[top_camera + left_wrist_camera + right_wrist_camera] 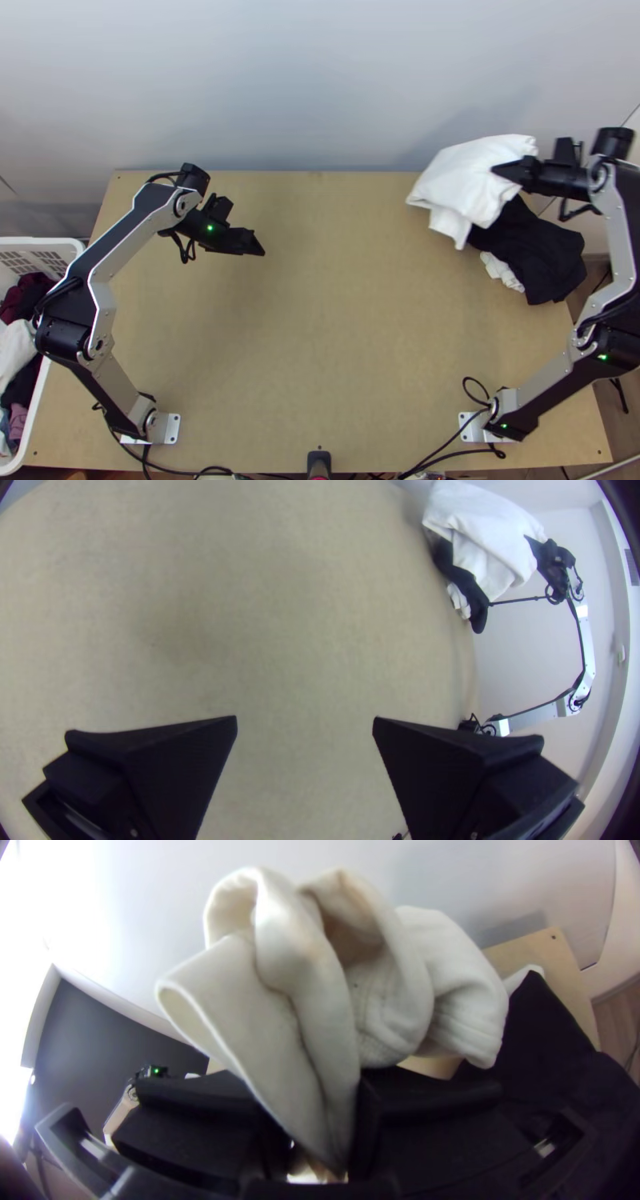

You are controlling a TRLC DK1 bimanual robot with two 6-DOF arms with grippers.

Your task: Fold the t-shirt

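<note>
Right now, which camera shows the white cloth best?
The right wrist view: the white cloth is closest there, gathered between the jaws. The top view shows it overlapping black cloth; the left wrist, far off.

It's bright in here, with soft light over the wooden table and a faint shadow on the pale wall by the white garment. Harsh glare washes out one side of the right wrist view; straight edges bow in both wrist views, their corners dark.
</note>
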